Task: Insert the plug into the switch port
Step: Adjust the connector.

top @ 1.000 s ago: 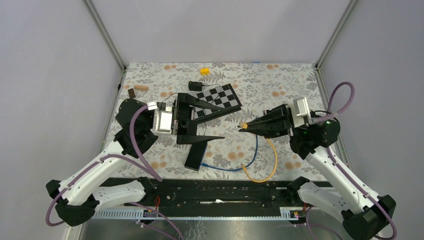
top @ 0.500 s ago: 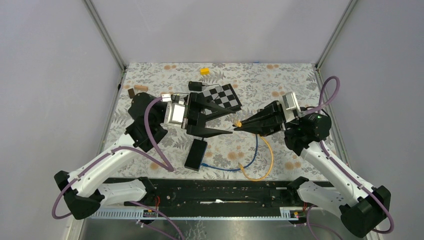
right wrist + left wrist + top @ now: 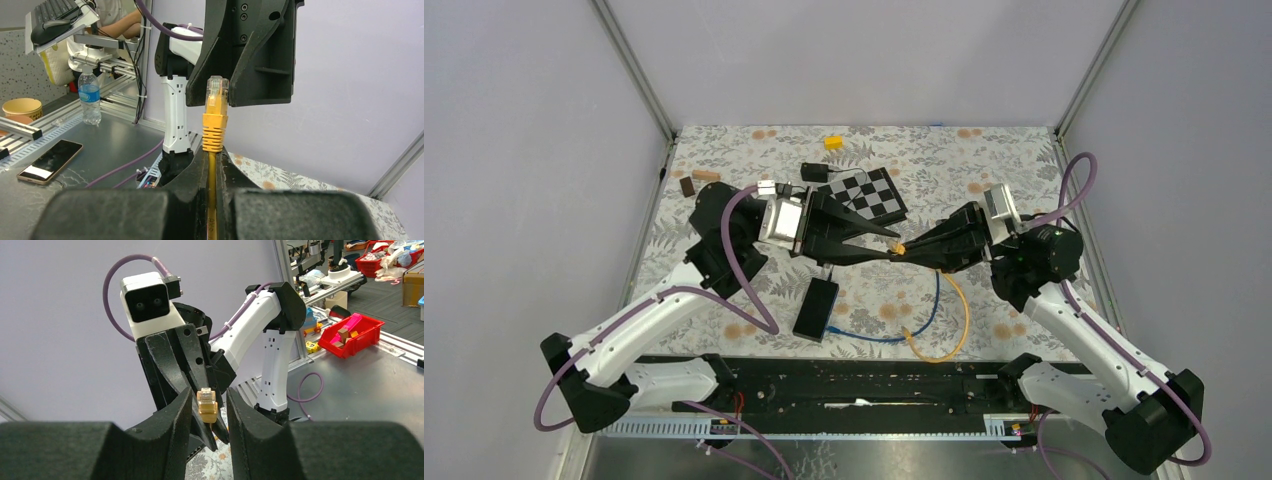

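Slack loop of yellow cable sits low centre-right in the top view, by the front rail and just beside the blue cable that runs to the switch. The switch lies flat at lower centre. No free port is visible from here, so I cannot tell which face it's on.

The plug is mid-air at centre frame, up-right of the switch. Holding it is the right gripper, pinched on the yellow cable just under the boot, with the plug standing clear of its tips. Facing it, the left gripper is spread either side of the plug body, a small gap each side, no contact.

Handling: the plug is light, hard plastic, and the thin latch tab probably snaps if squeezed, so take it by the flat sides or the boot. The cable looks springy and is likely to tug the plug off-axis.

Room: bare table either side of the switch; only the blue cable meets its near end. The checkerboard lies further back at upper centre, out of the path.
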Action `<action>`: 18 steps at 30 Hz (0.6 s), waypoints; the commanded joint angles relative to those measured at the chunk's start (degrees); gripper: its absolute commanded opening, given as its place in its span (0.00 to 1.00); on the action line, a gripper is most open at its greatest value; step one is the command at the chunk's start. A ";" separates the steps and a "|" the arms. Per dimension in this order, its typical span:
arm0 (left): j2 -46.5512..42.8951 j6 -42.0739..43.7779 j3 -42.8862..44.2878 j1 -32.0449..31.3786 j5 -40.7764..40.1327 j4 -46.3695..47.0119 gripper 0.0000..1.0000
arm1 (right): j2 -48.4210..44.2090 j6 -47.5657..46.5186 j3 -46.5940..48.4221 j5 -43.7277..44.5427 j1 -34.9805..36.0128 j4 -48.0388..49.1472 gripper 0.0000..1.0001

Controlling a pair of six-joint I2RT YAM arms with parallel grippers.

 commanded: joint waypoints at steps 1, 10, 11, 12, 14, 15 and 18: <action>0.38 -0.89 2.63 -0.32 1.62 2.70 0.31 | -0.64 -1.09 0.33 0.41 0.52 0.56 0.00; -0.74 0.26 0.77 -0.32 0.01 2.57 0.00 | -0.94 -7.22 0.45 1.44 0.47 -7.92 0.00; -1.28 0.67 -0.12 -0.29 -1.28 2.25 0.00 | -1.16 -8.81 0.62 1.95 0.46 -10.10 0.00; -1.84 1.26 -0.60 -0.32 -2.62 1.58 0.00 | -1.38 -10.68 0.81 3.01 0.48 -12.51 0.00; -2.59 2.75 -1.07 -0.32 -5.37 -0.66 0.00 | -2.09 -13.52 0.84 5.47 0.49 -17.35 0.03; -2.63 2.91 -1.01 -0.26 -6.15 -1.63 0.00 | -2.51 -14.66 0.67 6.80 0.50 -19.13 0.07; -1.89 4.16 -0.02 -0.33 -6.90 -4.40 0.00 | -3.83 -18.33 0.43 10.79 0.48 -24.11 0.24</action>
